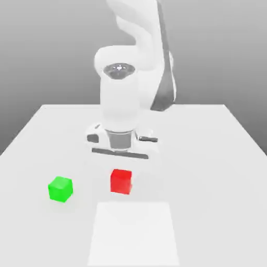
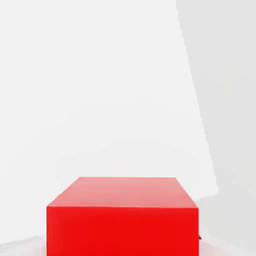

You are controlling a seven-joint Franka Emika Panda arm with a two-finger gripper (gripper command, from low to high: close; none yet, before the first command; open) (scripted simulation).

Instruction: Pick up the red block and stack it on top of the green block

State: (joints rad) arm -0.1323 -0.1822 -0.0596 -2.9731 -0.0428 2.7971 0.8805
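exterior view / red block: red block [image 1: 121, 181] held a little above the table [image 1: 208, 156], directly under the hand, near the middle
exterior view / green block: green block [image 1: 60, 189] toward the exterior view's left of the red one, apart from it, nothing on top
exterior view / gripper: gripper [image 1: 121, 172] pointing straight down over the red block, closed in narrow; looks clamped on it, but finger contact is hard to make out
exterior view / stage: judged grasp and lift made, carry not yet finished
exterior view / risk 1: shallow or off-centre pinch, so the block could slip or twist out on the carry
exterior view / risk 2: carrying too low could knock the green block sideways
hand view / red block: red block [image 2: 122, 220] very close, top face and one side showing, edges square to the camera
hand view / risk 3: smooth faces; if it's released off-centre or tilted on the green block, it could slide off
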